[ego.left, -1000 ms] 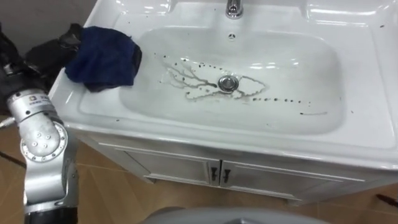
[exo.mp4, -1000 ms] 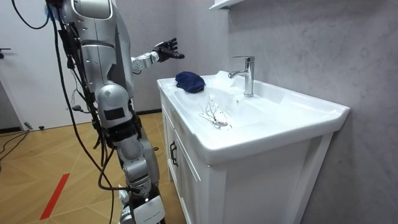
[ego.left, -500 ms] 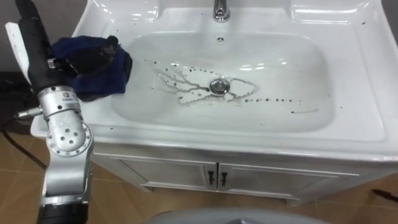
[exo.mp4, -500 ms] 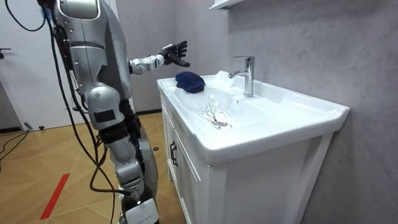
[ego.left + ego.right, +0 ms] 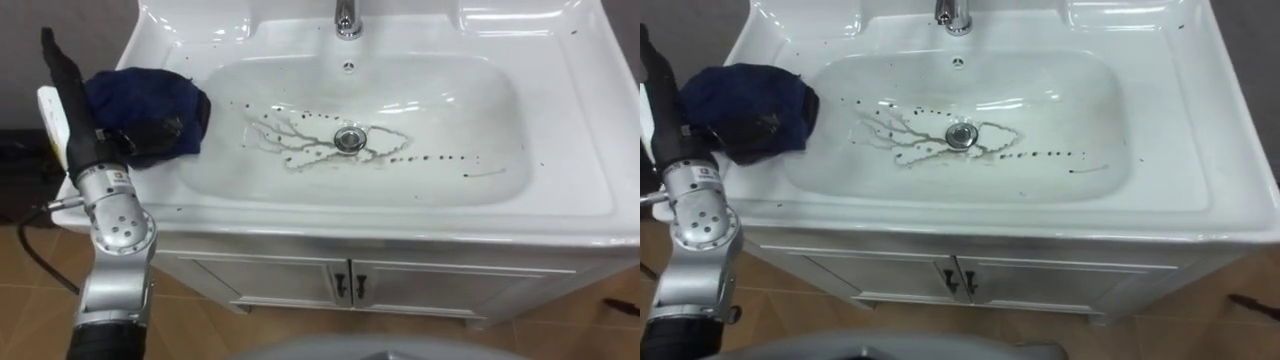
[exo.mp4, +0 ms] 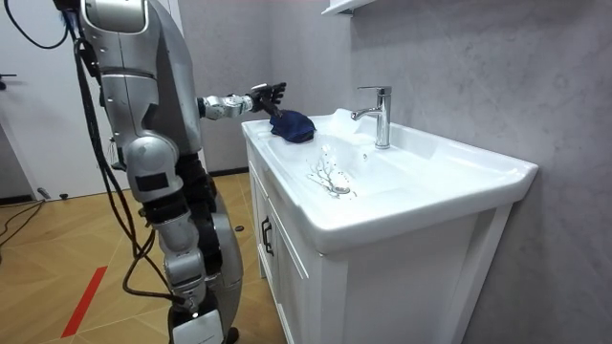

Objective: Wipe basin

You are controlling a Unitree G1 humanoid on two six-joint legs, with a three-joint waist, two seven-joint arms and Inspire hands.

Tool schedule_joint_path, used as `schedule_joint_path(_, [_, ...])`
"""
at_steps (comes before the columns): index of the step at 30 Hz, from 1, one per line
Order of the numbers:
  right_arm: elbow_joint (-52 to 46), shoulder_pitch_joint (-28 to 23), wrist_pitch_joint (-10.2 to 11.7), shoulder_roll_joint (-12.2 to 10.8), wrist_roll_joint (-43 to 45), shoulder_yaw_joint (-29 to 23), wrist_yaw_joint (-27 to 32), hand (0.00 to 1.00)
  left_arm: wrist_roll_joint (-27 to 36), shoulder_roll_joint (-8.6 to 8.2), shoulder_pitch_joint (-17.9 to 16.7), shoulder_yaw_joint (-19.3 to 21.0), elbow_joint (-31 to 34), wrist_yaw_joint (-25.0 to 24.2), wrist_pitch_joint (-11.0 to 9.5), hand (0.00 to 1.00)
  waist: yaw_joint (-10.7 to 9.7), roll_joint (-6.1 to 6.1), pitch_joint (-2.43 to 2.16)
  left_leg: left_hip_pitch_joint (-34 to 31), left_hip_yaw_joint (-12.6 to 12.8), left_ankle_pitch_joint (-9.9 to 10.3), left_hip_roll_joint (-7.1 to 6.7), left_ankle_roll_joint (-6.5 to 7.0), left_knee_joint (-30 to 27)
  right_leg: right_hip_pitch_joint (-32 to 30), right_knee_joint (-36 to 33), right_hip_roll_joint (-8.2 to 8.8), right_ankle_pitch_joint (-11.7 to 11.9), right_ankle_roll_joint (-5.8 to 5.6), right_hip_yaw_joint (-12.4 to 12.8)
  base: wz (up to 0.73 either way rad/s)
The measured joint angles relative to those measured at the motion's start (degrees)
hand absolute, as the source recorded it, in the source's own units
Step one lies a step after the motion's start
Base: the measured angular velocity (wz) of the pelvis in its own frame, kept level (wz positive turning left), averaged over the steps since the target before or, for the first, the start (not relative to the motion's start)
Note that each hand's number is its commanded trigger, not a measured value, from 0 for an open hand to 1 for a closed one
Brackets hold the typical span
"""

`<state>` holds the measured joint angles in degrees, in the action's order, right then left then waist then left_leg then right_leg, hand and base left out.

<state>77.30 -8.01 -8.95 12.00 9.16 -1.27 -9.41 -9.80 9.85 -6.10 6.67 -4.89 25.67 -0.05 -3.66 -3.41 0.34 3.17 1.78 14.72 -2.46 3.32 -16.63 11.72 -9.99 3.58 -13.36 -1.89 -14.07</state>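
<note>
**Left hand at cloth; bowl open**

The robot stands in front of the cabinet. The left hand (image 5: 74, 104) reaches over the bench's (image 5: 575, 150) left edge, its fingers spread apart. They point past the left side of the dark blue cloth (image 5: 145, 98), with the thumb over it; whether the hand touches it cannot be determined. The cloth lies bunched on the bench corner, at 10 o'clock from the drain (image 5: 348, 139), and overlaps the lip of the basin (image 5: 450, 100). Dark streaks (image 5: 288, 140) branch from the drain toward 9 o'clock, and a dotted trail (image 5: 440, 160) runs toward 3 o'clock. The faucet (image 5: 346, 17) stands at 12 o'clock. The bowl's right half and the right rim are unobstructed. The cabinet doors (image 5: 420, 288) below are closed.
</note>
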Motion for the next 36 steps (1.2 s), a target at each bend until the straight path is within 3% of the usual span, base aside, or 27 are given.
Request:
schedule_joint_path(6, [-0.4, 0.2, -1.3, 0.3, -0.1, 0.0, 0.1, 0.0, -0.2, 0.24, 0.0, 0.2, -0.2, 1.4, 2.6, 0.0, 0.3, -0.86, -0.12, 0.3, 0.9, 0.0, -0.03, -0.03, 0.4, -0.7, -0.6, -0.23, 0.0, 0.0, 1.9, -0.08])
schedule_joint_path(9, [-1.5, -0.2, -1.8, 0.2, -0.1, 0.0, 0.3, 0.0, -3.7, 0.45, 0.1, 0.4, -2.0, 1.9, 3.2, 0.0, 0.5, -1.14, -0.11, 0.6, 1.4, 0.0, 0.03, -0.07, 1.0, -0.8, -0.7, -0.29, 0.0, 0.0, 2.5, -0.13])
schedule_joint_path(15, [-1.8, -1.0, -1.9, 0.1, -0.1, 0.0, 0.2, 0.0, -9.0, 0.75, 0.1, 1.7, -4.5, 2.5, 4.9, 0.0, 0.3, 0.41, -0.09, 0.6, 1.9, -0.1, 0.2, -0.13, 1.2, -0.8, -0.7, -0.41, 0.0, 0.02, 2.9, -0.03])
schedule_joint_path(19, [-2.3, -1.2, -2.4, 0.0, -0.1, 0.0, -0.7, 0.0, -11.0, 1.67, 0.1, 2.4, -7.1, 2.7, 5.2, 0.0, 0.1, 1.33, -0.32, 0.5, 1.9, -0.1, 0.68, -0.16, 1.1, -0.9, -0.6, -0.53, 0.1, 0.16, 2.9, 0.0])
schedule_joint_path(24, [-2.6, -1.3, -2.9, 0.2, -0.5, -0.1, -1.3, 0.0, -11.1, 1.88, 0.1, 2.4, -8.2, 2.9, 6.6, 0.0, 0.1, 1.39, -0.44, 0.7, 1.9, -0.1, 0.71, -0.16, 1.2, -1.2, -0.7, -0.53, 0.1, 0.19, 2.9, 0.0])
schedule_joint_path(36, [-3.8, -1.6, -3.7, 0.5, -0.7, 0.1, -1.9, 0.0, -11.1, 1.87, 1.3, 1.9, -13.6, 4.1, 6.8, 0.0, -1.1, 0.75, -0.21, 0.7, 2.3, -0.3, 0.76, -0.42, 1.3, -1.3, -0.8, -0.68, 0.2, 0.28, 2.9, 0.0])
